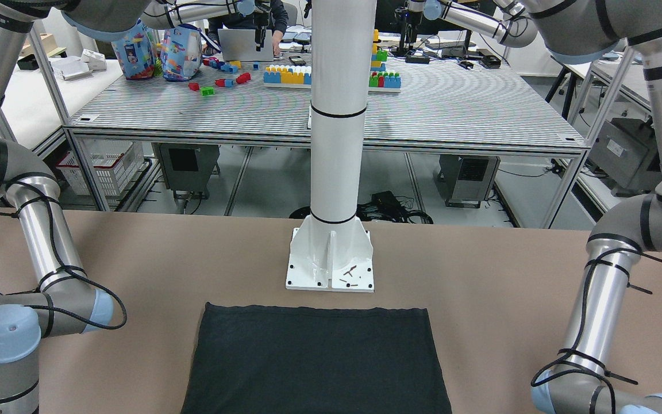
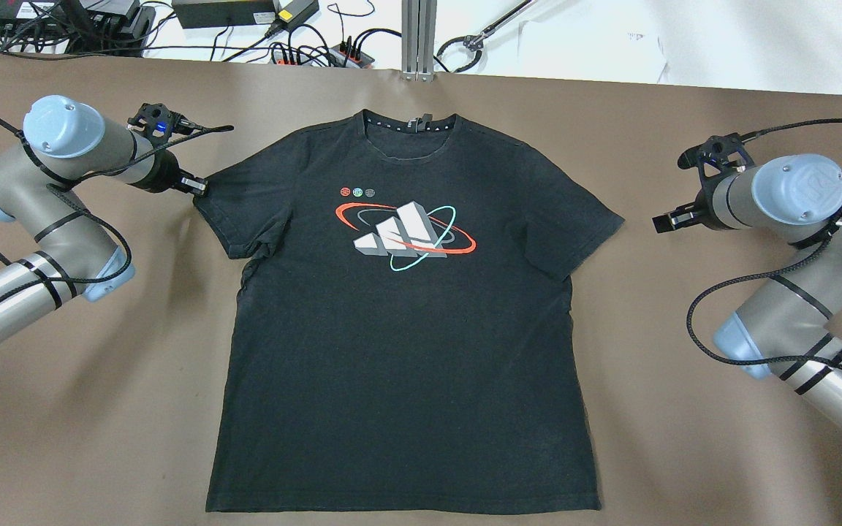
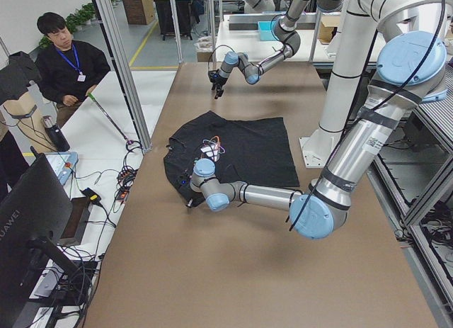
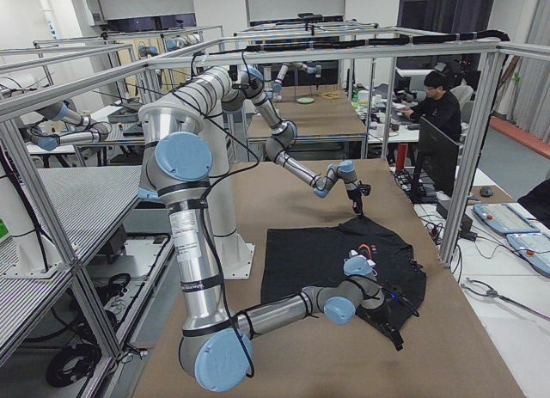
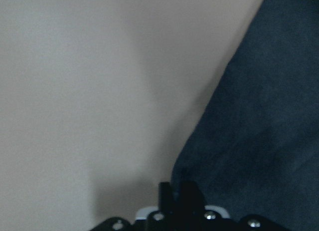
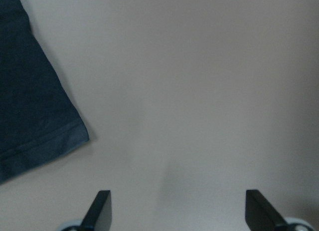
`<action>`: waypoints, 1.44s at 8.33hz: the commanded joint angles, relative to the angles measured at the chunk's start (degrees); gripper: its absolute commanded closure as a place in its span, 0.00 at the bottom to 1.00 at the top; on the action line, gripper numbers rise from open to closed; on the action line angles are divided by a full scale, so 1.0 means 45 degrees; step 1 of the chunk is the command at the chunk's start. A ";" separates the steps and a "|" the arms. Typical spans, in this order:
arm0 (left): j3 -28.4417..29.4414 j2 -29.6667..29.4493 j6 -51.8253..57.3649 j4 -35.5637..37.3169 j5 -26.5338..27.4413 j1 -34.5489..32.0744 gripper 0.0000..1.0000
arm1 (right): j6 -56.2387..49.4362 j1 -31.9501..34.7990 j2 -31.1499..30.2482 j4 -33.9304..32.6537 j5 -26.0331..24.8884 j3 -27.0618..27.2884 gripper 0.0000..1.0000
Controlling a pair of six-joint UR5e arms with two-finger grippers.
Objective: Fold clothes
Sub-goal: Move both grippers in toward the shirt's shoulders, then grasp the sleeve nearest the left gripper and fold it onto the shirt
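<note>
No fold made, clothes (image 2: 406, 351) laid flat | left fingers (image 5: 187, 198) closing at sleeve, grasp unconfirmed | right fingers (image 6: 99, 211) spread, empty

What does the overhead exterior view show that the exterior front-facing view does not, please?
Only the overhead view shows the T-shirt's collar, sleeves and printed logo, the left gripper at one sleeve's edge and the open right gripper clear of the other. Only the front-facing view shows the white pillar and the far table with toy blocks. Both show the shirt's hem end flat on the brown table.
</note>
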 commanded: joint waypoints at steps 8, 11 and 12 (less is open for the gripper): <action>-0.1206 -0.0918 -0.2609 0.0152 -0.0158 0.0008 1.00 | 0.0064 -0.0019 0.0000 0.0019 0.0000 0.0024 0.06; -0.1226 -0.1954 -0.3611 0.0716 0.0229 0.0396 1.00 | 0.0064 -0.0058 0.0000 0.0019 0.0000 0.0024 0.06; -0.1226 -0.2209 -0.3922 0.0855 0.0755 0.0786 1.00 | 0.0064 -0.0078 0.0000 0.0019 0.0000 0.0043 0.06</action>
